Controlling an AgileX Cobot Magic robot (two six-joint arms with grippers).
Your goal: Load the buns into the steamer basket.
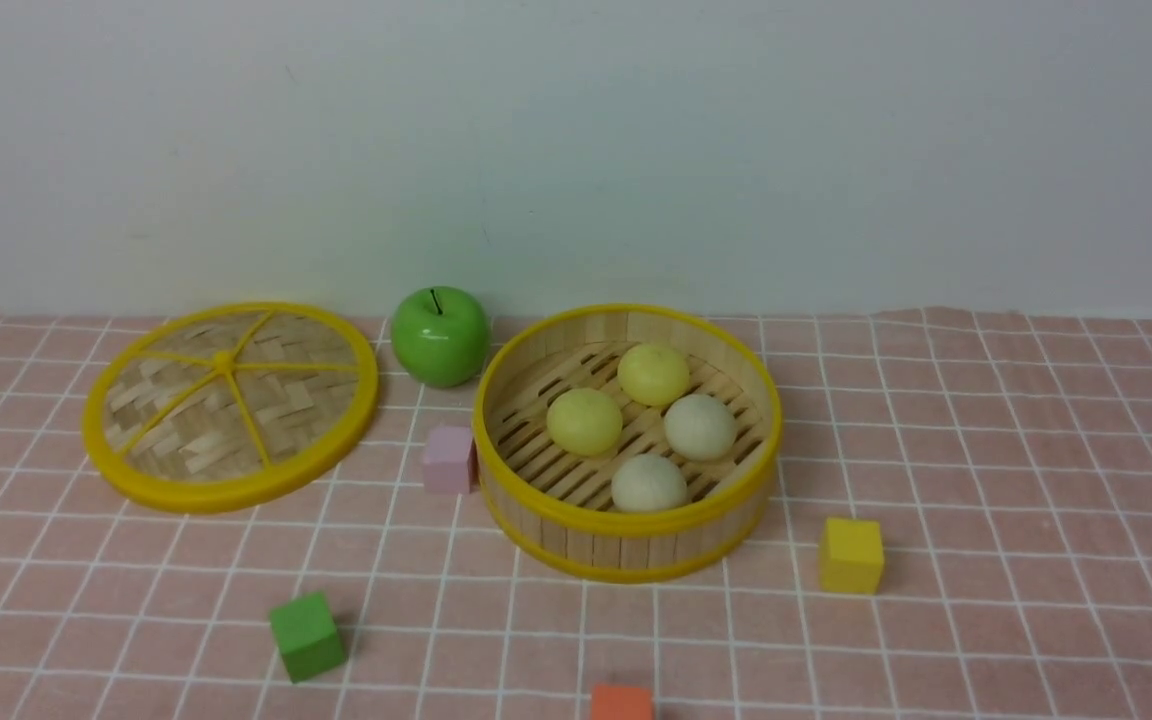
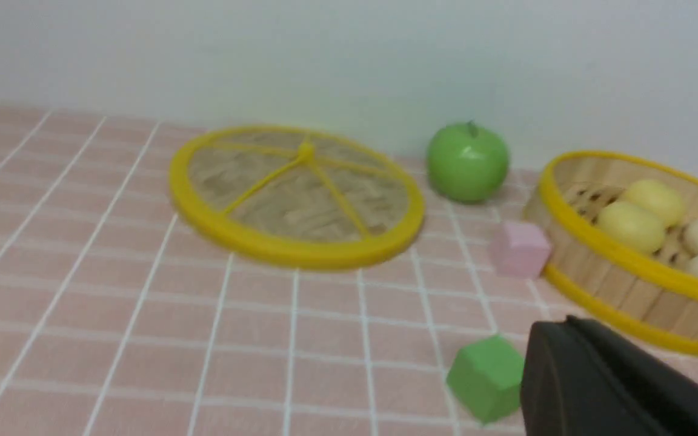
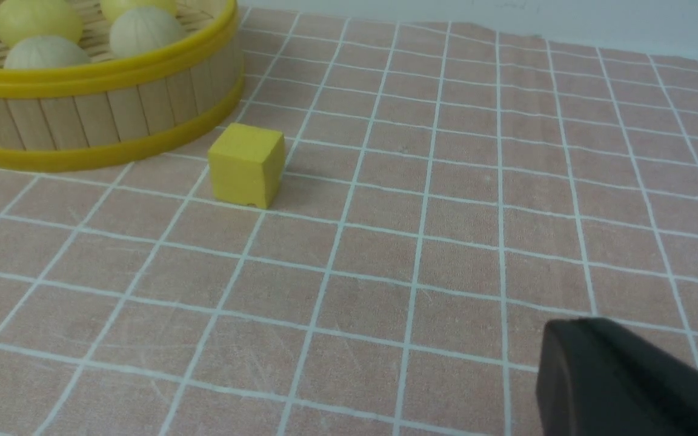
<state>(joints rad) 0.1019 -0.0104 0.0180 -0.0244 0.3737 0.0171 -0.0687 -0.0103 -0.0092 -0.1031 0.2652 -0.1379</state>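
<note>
Already all four small matte dough-like buns sit on the slatted floor of the round bamboo steamer basket [image 1: 626,520] with its upright wooden-slat wall and yellow rims. The two pale yellow buns [image 1: 584,421] lie toward the back and left of the basket; the two off-white buns [image 1: 700,427] lie toward the right and front, the four clustered close together near the middle.

Just beside the basket's left wall stands a small pale pink cube [image 1: 449,458], touching it or nearly so. Behind that, near the wall, is a glossy green apple [image 1: 439,335] with a dark stem. Further left lies a flat woven disc lid [image 1: 230,404] with a yellow rim and yellow spokes, flat on the pink checked tablecloth [image 1: 1016,440]. To the basket's front right sits a small yellow cube [image 1: 851,555], apart from the basket. Nearer the robot are a small green cube [image 1: 306,635] on the left and a small orange cube [image 1: 622,703] cut off by the front view's lower edge.

Each wrist view shows only a dark part of its own gripper, the left gripper [image 2: 615,381] near the green cube and the right gripper [image 3: 621,381] over bare cloth. The left gripper is closed and holds nothing; the right gripper has nothing to be seen in it, but its jaws cannot be made out, so whether it is open or closed cannot be told.
</note>
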